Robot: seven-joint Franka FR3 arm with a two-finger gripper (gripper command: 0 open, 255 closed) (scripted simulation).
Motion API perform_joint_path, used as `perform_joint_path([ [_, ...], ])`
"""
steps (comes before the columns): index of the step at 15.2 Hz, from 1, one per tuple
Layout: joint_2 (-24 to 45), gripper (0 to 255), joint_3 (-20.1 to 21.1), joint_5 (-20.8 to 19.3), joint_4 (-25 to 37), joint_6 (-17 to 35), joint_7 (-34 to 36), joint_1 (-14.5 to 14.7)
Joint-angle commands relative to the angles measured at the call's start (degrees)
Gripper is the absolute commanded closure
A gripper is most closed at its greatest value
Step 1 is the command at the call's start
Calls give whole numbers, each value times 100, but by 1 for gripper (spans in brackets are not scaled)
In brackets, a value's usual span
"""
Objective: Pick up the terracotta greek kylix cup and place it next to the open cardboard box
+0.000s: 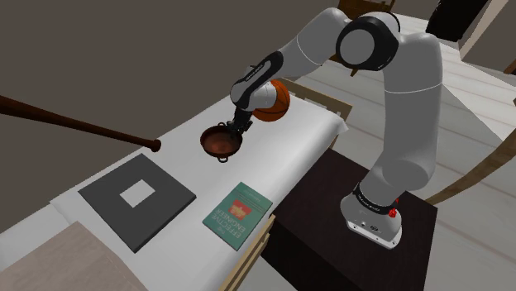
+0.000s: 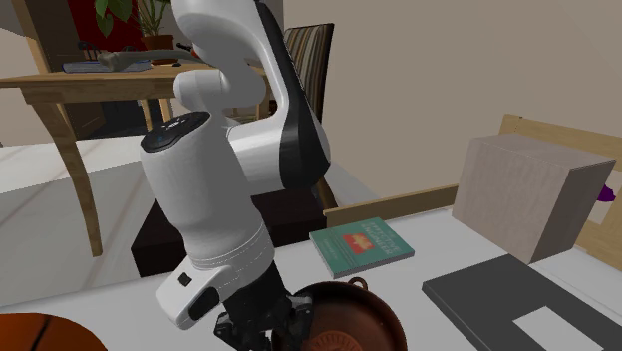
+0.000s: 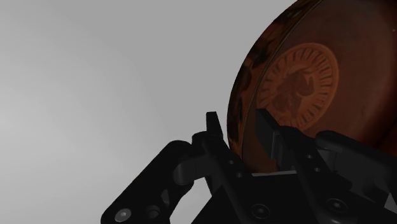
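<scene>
Black two-finger gripper (image 3: 242,137) is clamping the rim of one reddish-brown terracotta kylix cup (image 3: 299,83), with one finger inside the bowl and one outside. The shallow round bowl is showing a circular figured medallion inside and a small loop handle at the rim. The cup is hanging tilted over the white table top (image 1: 306,134), just beside one orange ball (image 1: 273,101). Further off, lying on the table: one green book (image 1: 238,213), one dark grey flat square slab with a white centre (image 1: 136,194), one pale beige box (image 2: 533,194). One brown bat (image 1: 83,126) is showing at the shoulder view's left.
</scene>
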Motion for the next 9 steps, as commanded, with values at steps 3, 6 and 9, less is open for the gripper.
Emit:
perform_joint_path([
  [3, 1, 255, 1, 1, -1, 2, -1, 0],
  [6, 1, 255, 2, 3, -5, 7, -3, 0],
  [9, -65, 255, -17, -23, -13, -50, 30, 11],
])
